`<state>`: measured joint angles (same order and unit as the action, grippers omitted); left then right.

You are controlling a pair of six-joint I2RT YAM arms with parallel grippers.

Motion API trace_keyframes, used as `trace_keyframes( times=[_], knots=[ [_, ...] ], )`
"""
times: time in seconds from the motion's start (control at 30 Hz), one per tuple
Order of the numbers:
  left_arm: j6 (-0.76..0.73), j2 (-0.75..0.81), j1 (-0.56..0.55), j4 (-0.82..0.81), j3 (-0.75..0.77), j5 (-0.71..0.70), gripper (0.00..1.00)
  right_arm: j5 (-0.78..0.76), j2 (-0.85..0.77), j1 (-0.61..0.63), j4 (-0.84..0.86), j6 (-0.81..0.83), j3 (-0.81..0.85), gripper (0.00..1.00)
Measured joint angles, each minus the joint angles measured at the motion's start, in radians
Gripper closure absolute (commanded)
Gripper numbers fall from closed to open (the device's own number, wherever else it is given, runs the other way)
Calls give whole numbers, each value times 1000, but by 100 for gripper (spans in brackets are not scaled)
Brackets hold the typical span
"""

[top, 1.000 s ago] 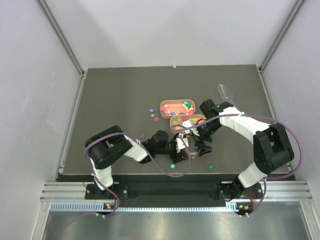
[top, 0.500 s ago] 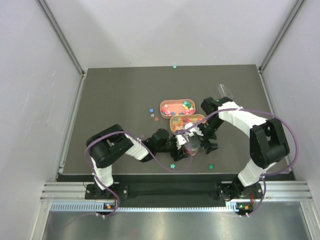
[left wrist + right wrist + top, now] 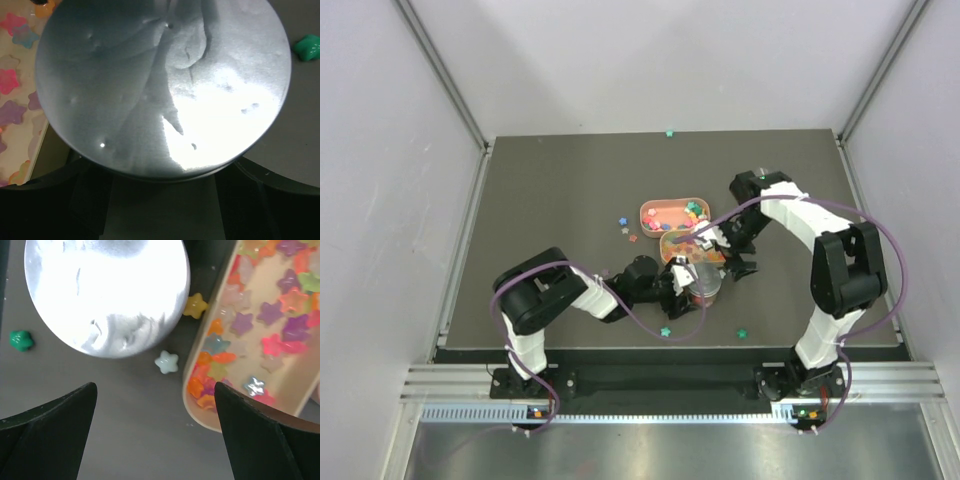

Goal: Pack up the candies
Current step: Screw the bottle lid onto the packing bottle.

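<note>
Translucent pink, orange, purple star candies [image 3: 270, 312] fill tray [image 3: 300, 385] beside jar [image 3: 105, 290].

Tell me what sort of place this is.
Probably a lab robot cell: a dark table boxed in by plain white panels, a left arm and right arm bolted at its near edge, and trays of star candies beside a clear jar.

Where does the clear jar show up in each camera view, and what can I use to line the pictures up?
Top external: the jar stands mid-table, just on the arms' side of the nearer tray.
Left wrist: its silvery round face fills most of the frame.
Right wrist: the same face sits upper left.
Shared landmark: the candy tray, at the left edge for the left wrist and on the right side for the right wrist.
</note>
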<state>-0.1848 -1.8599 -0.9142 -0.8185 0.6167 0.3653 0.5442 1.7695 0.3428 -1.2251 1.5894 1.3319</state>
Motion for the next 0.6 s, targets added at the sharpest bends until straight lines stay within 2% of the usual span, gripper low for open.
trace_keyframes(
  times=[0.33, 0.6],
  knots=[
    [0, -31, 0, 3, 40, 0, 74, 121, -1, -30, -82, 293, 83, 0],
    [0, -53, 1, 13, 72, -1, 74, 130, -2, -13, -92, 368, 51, 0]
  ],
)
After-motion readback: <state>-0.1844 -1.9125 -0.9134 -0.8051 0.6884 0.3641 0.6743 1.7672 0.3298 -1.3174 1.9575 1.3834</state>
